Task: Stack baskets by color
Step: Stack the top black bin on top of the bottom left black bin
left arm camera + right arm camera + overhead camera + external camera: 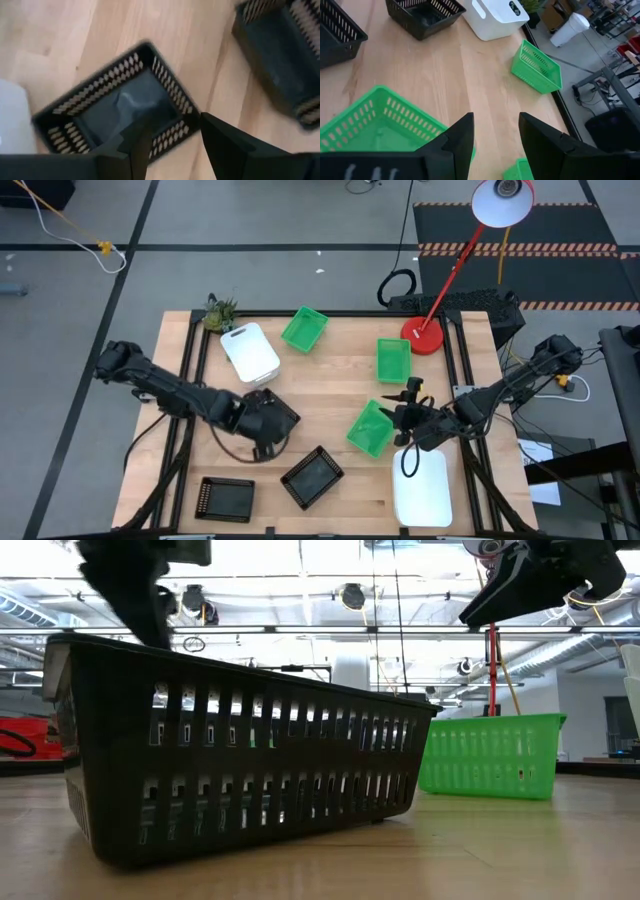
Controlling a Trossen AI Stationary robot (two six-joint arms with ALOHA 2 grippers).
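hovering left pincer (172,137), black basket (120,105)

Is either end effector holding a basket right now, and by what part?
Neither holds anything. The left end effector hangs open above a black basket; the right end effector is open by a green basket.

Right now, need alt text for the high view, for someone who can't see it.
Overhead of a wooden table: the left hand hovers over a black basket, the right hand over a green basket. Two more green baskets and, two black and, and two white and lie scattered.
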